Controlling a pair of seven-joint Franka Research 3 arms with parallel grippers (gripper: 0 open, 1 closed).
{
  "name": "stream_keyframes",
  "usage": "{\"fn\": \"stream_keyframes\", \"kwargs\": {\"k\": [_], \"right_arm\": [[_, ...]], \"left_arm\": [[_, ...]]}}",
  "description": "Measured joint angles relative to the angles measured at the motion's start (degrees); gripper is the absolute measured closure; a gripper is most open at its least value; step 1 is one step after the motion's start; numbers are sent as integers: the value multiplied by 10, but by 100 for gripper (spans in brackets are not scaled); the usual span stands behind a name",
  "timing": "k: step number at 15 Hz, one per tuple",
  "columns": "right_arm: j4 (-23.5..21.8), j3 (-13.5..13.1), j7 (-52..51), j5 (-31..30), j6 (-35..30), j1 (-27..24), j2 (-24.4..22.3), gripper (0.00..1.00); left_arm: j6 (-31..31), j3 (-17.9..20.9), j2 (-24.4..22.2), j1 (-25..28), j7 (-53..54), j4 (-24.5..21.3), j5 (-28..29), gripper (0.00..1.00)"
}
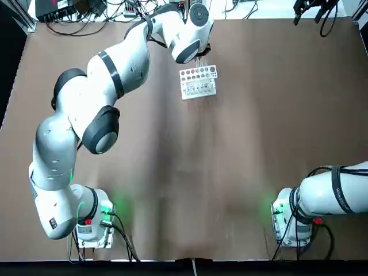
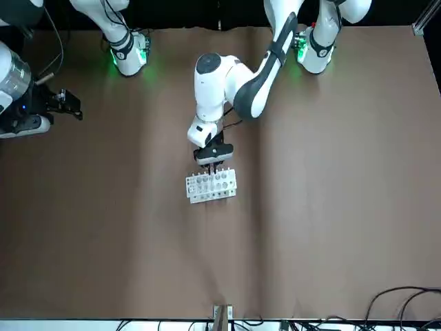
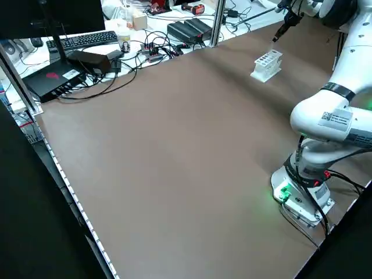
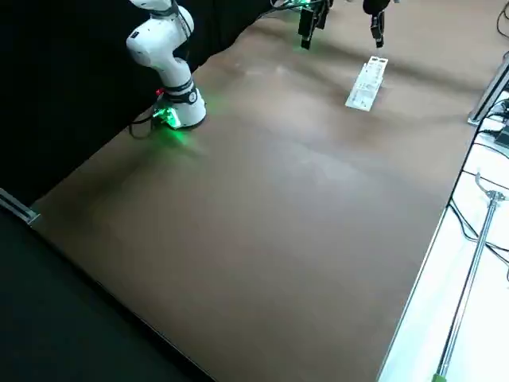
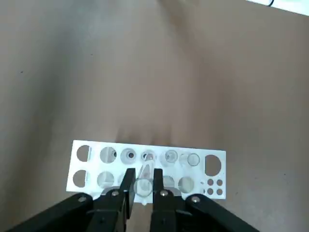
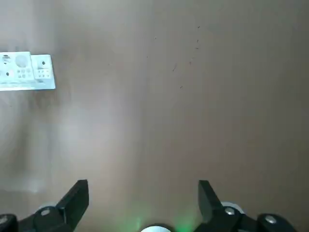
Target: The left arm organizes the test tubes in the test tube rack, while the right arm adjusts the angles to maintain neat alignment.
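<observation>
Seen from its wrist, the left gripper (image 5: 143,186) pinches a clear test tube (image 5: 143,182) directly over the white rack (image 5: 91,166), a detail hidden overhead, where the left arm (image 1: 109,75) stretches across the table's far side. The right gripper (image 6: 143,193) hangs spread and empty, well apart.

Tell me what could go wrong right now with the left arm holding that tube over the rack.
1. The left gripper pinches a clear test tube that looks tilted over the white rack; lowered that way, it might catch a hole's rim rather than drop in.
2. The rack stands loose on the table, so a sideways push could shift or tip it with its other tubes.
3. The right gripper hangs open, away from the rack, so nothing steadies it.
</observation>
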Motion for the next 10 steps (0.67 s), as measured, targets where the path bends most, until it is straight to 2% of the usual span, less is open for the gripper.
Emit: {"fn": "stream_keyframes", "kwargs": {"k": [9, 10], "right_arm": [[0, 0, 0, 0, 0, 0, -2, 0], [0, 0, 0, 0, 0, 0, -2, 0]], "left_arm": [[11, 0, 9, 0, 0, 0, 0, 77], [11, 0, 10, 0, 0, 0, 0, 73]]}}
